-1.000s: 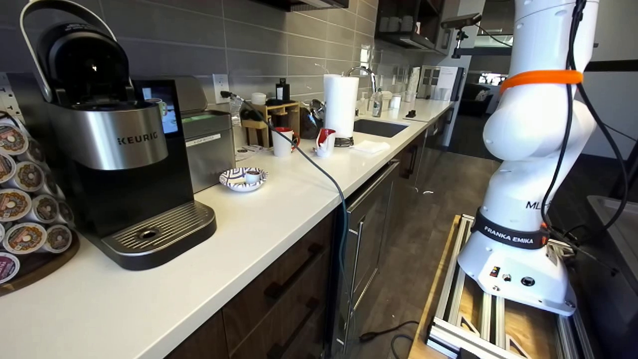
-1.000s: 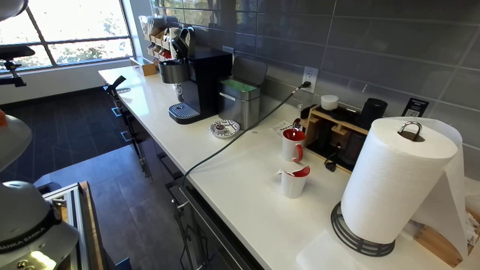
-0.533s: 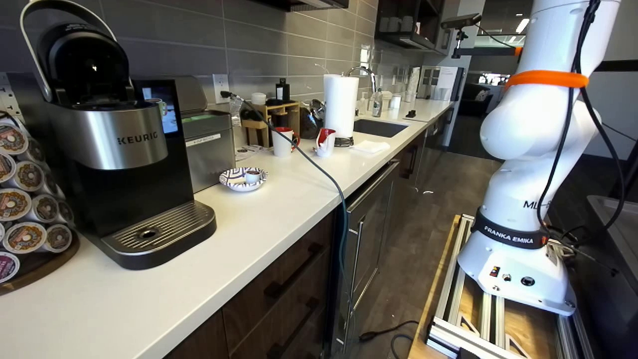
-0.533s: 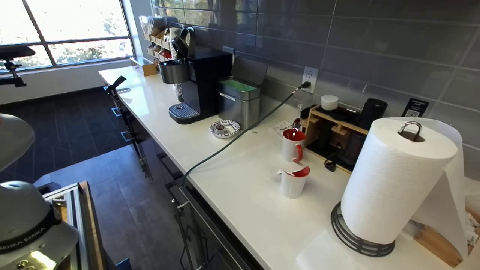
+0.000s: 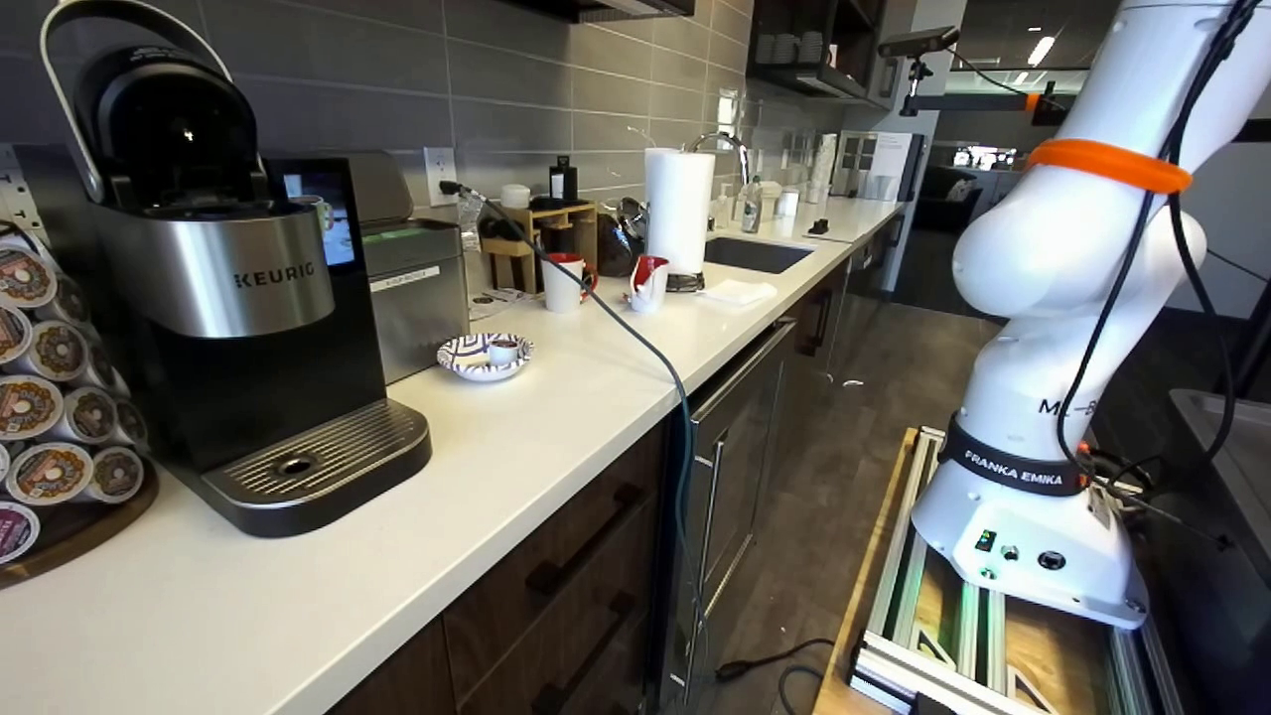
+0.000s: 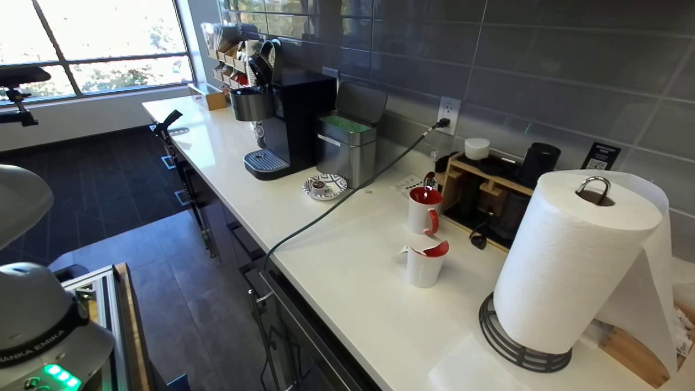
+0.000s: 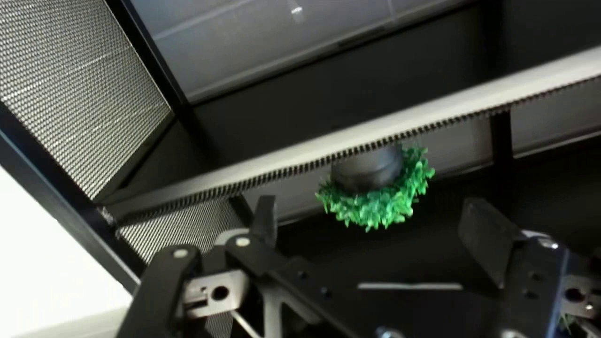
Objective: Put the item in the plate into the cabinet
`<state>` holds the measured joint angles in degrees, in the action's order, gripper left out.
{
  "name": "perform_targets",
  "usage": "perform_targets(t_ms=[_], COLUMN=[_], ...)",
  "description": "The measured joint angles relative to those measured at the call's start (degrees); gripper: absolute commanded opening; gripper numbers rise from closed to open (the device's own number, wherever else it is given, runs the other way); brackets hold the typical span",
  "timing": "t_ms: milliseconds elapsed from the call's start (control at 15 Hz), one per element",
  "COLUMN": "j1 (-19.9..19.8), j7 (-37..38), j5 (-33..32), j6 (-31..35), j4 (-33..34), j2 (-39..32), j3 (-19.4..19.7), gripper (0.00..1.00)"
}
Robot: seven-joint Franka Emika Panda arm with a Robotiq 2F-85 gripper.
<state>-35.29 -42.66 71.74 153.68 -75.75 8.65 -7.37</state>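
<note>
The plate [image 5: 484, 373] is a small white dish with a dark blue pattern on the counter beside the coffee machine; it also shows in an exterior view [image 6: 339, 185]. A small coffee pod [image 5: 503, 352] lies in it, seen from above in an exterior view [image 6: 319, 187]. My gripper [image 7: 373, 225] shows only in the wrist view. Its fingers are wide apart with nothing between them. It faces a dark-framed cabinet [image 7: 328, 110] with mesh sides, holding a green plant [image 7: 375, 206] in a dark pot that appears upside down. Which cabinet of the exterior views this is, I cannot tell.
A Keurig machine [image 5: 238, 278] and a metal bin [image 6: 347, 152] flank the plate. A power cable [image 6: 320, 217] crosses the counter. Two red-and-white mugs [image 6: 424, 212] and a paper towel roll [image 6: 575, 260] stand further along. A dark upper cabinet [image 5: 829, 50] holds white dishes.
In an exterior view, the arm's upper part has leaned to the right and its elbow has shifted slightly left. The base lights have turned green. The plate and pod have not moved.
</note>
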Motion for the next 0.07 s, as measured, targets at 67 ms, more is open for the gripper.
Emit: perform_targets(t_ms=[67], j1=[-0.04], j7=[-2.03], j5=[2.96], j6=[0.07], j4=[-1.8], j2=[1.88], j3=[1.26], gripper=[1.0])
